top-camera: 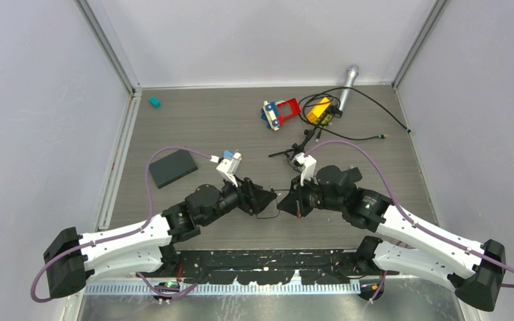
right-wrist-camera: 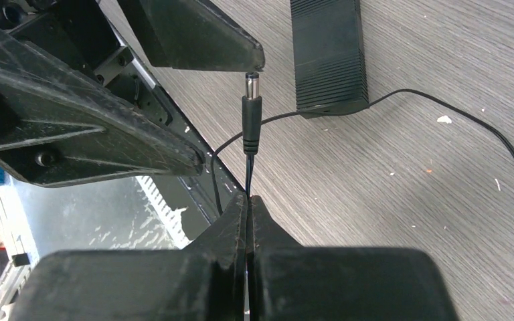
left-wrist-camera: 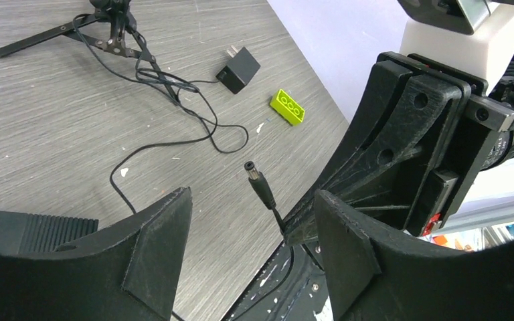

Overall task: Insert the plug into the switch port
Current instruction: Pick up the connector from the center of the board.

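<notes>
The black barrel plug (right-wrist-camera: 251,114) stands out in front of my right gripper (right-wrist-camera: 247,200), which is shut on its thin cable just behind the plug body. The plug (left-wrist-camera: 261,186) points between the spread fingers of my left gripper (left-wrist-camera: 254,234), which is open and holds nothing. The plug tip is close to one left finger (right-wrist-camera: 194,33). Both grippers meet at mid table, the left (top-camera: 270,198) facing the right (top-camera: 284,203). The black switch box (top-camera: 173,167) lies flat to the left, also seen in the right wrist view (right-wrist-camera: 328,53). Its port does not show.
A black power adapter (left-wrist-camera: 239,69), a lime brick (left-wrist-camera: 288,107) and a small black tripod (left-wrist-camera: 107,33) lie beyond the grippers with loose cable. At the back are a red and blue toy (top-camera: 280,112), a yellow toy (top-camera: 320,109), a silver torch (top-camera: 348,85) and a teal piece (top-camera: 154,101).
</notes>
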Tool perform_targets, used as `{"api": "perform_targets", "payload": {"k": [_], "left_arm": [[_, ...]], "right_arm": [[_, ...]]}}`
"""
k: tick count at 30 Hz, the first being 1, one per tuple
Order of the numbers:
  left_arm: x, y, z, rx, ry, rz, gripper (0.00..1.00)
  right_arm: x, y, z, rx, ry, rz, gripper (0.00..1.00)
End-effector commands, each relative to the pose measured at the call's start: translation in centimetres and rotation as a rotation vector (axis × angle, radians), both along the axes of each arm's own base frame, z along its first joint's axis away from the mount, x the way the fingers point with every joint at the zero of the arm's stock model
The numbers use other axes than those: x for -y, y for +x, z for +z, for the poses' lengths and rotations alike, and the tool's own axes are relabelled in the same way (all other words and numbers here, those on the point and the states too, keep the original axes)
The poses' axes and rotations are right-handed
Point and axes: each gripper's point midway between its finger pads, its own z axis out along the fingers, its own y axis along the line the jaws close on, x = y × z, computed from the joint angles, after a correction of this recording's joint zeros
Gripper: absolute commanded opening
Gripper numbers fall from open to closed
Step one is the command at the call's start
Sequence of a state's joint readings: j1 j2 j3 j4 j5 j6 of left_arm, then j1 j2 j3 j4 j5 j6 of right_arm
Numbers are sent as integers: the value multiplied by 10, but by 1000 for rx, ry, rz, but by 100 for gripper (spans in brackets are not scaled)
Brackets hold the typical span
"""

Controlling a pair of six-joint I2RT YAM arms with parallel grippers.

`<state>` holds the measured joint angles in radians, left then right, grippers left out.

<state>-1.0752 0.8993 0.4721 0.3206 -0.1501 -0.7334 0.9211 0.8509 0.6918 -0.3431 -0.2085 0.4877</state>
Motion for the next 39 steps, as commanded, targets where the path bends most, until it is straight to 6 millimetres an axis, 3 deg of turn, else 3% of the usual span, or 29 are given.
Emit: {"api": "perform_targets", "payload": {"k": [1,14,25,28,32,34,35,39], "left_arm": [[8,4,25,25,-104,16,68],[20,4,16,-24,-96,-1,53],[27,4,11,-69,-81,-9,15],[27,4,10,-74,-82,-7,9],[23,5,12,-78,-94,11,5],[20,6,12,-76,-98,22,2],[18,7,13,-75,-100,30,1],[9,11,15,-85,-109,75,0]], "right_arm": [[-12,0,31,50,89,32,1],[-13,-2,32,49,98,43,1],[-12,-2,26,46,87,43,1],[-10,-1,26,55,88,31,1],[-7,5,27,85,100,-8,8],[-5,9,29,111,117,-28,18],[-4,11,29,124,127,-41,28],[-1,18,30,203,188,-72,36]]}}
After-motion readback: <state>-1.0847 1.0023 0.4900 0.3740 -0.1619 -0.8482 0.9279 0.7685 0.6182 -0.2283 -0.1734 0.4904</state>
